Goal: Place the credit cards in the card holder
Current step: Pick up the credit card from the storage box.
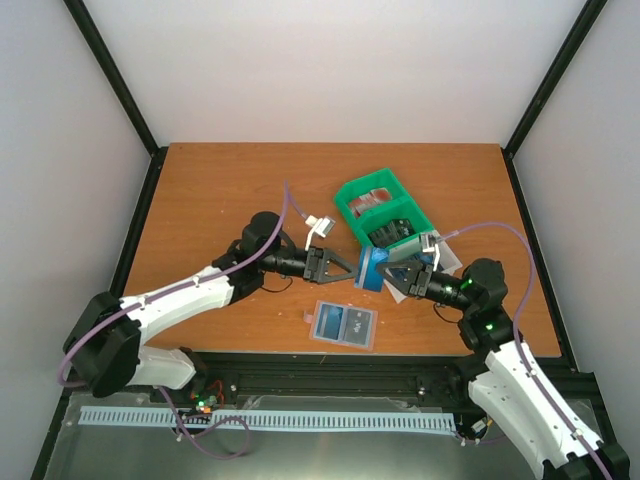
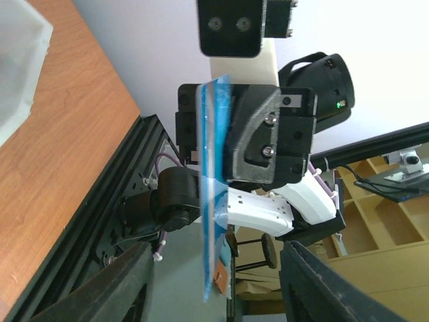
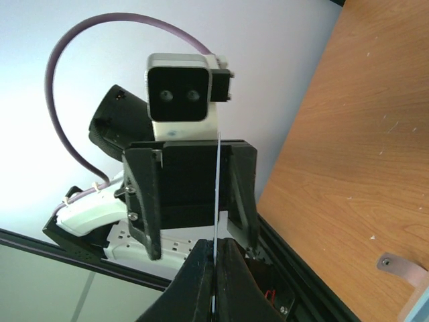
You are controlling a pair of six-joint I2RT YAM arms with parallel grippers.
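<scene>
Left gripper [image 1: 347, 270]: jaws apart, pointing toward 3 o'clock in the top view. It straddles a blue credit card [image 1: 370, 268] without gripping it. In the right wrist view its two fingers [image 3: 144, 208] stand on either side of the card's thin edge, with a gap on both sides.

Right gripper [image 1: 390, 278]: pointing toward 9 o'clock, nose to nose with the left one. Its jaws are pinched together on the opposite end of the same card. The card is held on edge, off the table [image 1: 220, 200], just to the 3 o'clock side of table centre. In the left wrist view it shows edge-on, running top to bottom between the left fingers.

Card holder [image 1: 345, 323]: lies flat and open at 6 o'clock from the two grippers, near the front edge. Grey-blue inside faces up, with a tan-pink border showing. Neither gripper touches it.

Green tray [image 1: 352, 192]: at 1 o'clock from the held card, set at an angle. More credit cards [image 1: 372, 203] are in its compartments: red-and-white toward the back, darker ones in the nearer compartment.
</scene>
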